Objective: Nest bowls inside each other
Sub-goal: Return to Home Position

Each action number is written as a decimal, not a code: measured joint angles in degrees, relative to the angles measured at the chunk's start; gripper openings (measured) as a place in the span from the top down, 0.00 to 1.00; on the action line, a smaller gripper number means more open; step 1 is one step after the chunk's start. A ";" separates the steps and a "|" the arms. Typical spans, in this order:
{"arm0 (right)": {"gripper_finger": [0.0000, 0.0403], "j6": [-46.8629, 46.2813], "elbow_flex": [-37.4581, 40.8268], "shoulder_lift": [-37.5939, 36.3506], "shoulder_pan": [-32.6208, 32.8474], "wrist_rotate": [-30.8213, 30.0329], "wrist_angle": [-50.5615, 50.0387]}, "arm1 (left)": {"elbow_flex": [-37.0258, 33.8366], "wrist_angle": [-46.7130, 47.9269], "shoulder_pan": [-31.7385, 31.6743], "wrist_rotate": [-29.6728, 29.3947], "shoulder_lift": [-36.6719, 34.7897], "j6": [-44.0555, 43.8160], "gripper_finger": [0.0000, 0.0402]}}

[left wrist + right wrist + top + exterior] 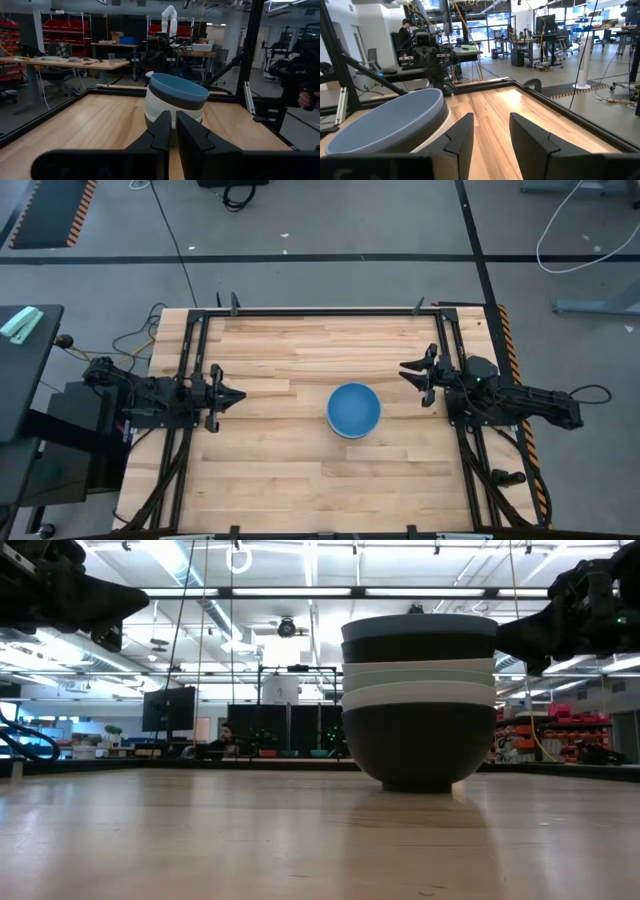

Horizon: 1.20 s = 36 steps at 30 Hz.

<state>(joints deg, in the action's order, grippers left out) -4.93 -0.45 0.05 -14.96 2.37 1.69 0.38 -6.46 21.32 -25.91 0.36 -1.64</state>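
Low view first: close in, the bare wooden table (200, 840) runs up to the stack of bowls (418, 700), which stands right of the middle. A black bowl sits at the bottom, pale and mint bands lie above it, and there is a dark band under a blue-grey rim on top. I count what may be six, though the pale bands are hard to separate. From above, only the blue bowl (354, 409) shows, so the nesting looks done.

The right gripper (491, 119) hangs off the table with its fingers set moderately apart and holding nothing. It is near the stack but clear of it. The left gripper (173, 120) hangs by the table's left edge, well apart from the bowls, its fingers drawn in to a thin slit and empty.

The likely trouble is on the right side. The blue rim lies close beside that arm's finger, so a low or sideways swing could clip the top bowl and tip the stack. In the left wrist view the upper bowls seem to sit slightly askew. If they are, a light knock or a shake of the table could slide them off.

Beyond the table, a person sits at a far bench.
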 joint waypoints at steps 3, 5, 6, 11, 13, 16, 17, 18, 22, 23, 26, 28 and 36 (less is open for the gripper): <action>0.67 0.09 0.00 0.00 0.00 0.00 0.01 | 0.00 1.07 0.00 0.22 0.00 -0.60 0.92; 0.67 0.02 -0.01 0.00 0.00 0.00 0.01 | 0.00 1.98 0.00 1.50 0.01 -1.00 0.92; 0.67 0.03 0.00 0.00 0.00 0.00 0.00 | 0.00 2.19 0.00 2.76 0.00 -1.00 0.93; 0.67 0.70 -0.02 0.02 0.00 0.00 0.00 | 0.00 3.34 0.00 14.35 0.00 0.80 0.94; 0.67 0.94 -0.02 0.02 0.00 0.00 0.00 | 0.00 3.88 0.04 17.86 0.00 1.11 0.94; 0.67 1.84 -0.02 0.02 0.00 0.00 0.02 | 0.00 4.64 0.04 19.66 0.00 0.80 0.93; 0.67 2.06 -0.02 0.02 0.02 0.00 0.00 | 0.00 4.80 0.04 20.02 0.00 0.84 0.93; 0.67 2.14 -0.02 0.02 0.02 -0.02 0.00 | 0.00 4.90 0.04 20.22 0.00 0.91 0.93; 0.67 2.14 -0.02 0.02 0.02 0.00 0.02 | 0.00 5.02 0.03 20.26 0.00 2.49 0.91; 0.67 2.14 -0.02 0.02 0.02 0.00 0.02 | 0.00 5.03 0.04 20.24 0.00 3.04 0.91; 0.67 2.15 -0.02 0.02 0.02 0.00 0.02 | 0.00 5.08 0.02 20.22 0.00 4.08 0.91; 0.67 2.14 -0.02 0.02 0.02 0.00 0.02 | 0.00 5.10 0.02 20.22 0.00 4.88 0.92; 0.67 2.14 -0.02 0.02 0.02 0.00 0.02 | -0.02 3.79 0.00 20.13 0.00 4.96 0.94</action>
<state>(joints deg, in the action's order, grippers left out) -2.79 -0.47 0.08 -14.94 2.37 1.72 0.36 -2.68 21.32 -5.78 0.36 3.32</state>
